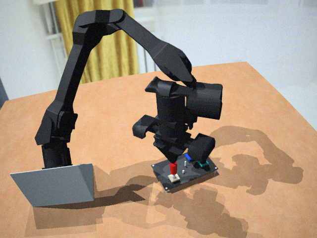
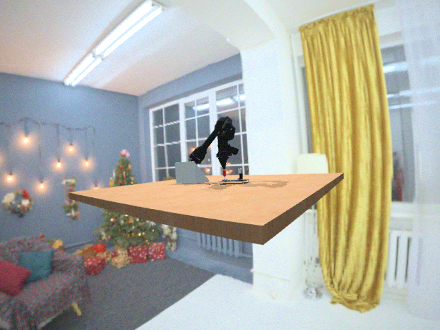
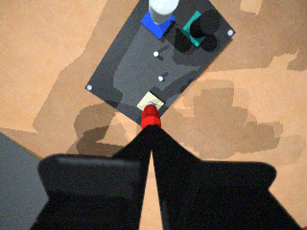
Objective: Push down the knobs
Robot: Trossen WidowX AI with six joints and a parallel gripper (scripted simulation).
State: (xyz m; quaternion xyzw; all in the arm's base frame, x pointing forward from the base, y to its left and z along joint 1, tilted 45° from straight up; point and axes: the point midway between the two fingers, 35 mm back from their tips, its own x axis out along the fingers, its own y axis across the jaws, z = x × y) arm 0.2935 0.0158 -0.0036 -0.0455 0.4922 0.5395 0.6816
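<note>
The circuit board (image 1: 161,172) (image 3: 115,77) stands on short legs. A red knob (image 1: 173,168) (image 2: 224,172) (image 3: 151,116) stands upright above the cream potentiometer (image 1: 175,180) (image 3: 144,102), with a short piece of shaft showing between them. My gripper (image 1: 174,162) (image 2: 223,168) (image 3: 152,129) is shut and holds nothing; its tips are at the top of the red knob, and I cannot tell whether they touch. A white knob (image 3: 163,6) rises over the blue potentiometer (image 1: 187,156) (image 3: 155,29); its lower end is not clearly visible. In the top view my gripper hides it.
A black knob (image 2: 240,176) (image 3: 209,21) stands on the teal potentiometer (image 3: 188,30). Two small white posts (image 1: 185,163) (image 3: 155,54) rise from the middle of the board. A grey wedge-shaped block (image 1: 58,187) (image 2: 186,172) stands near the arm's base.
</note>
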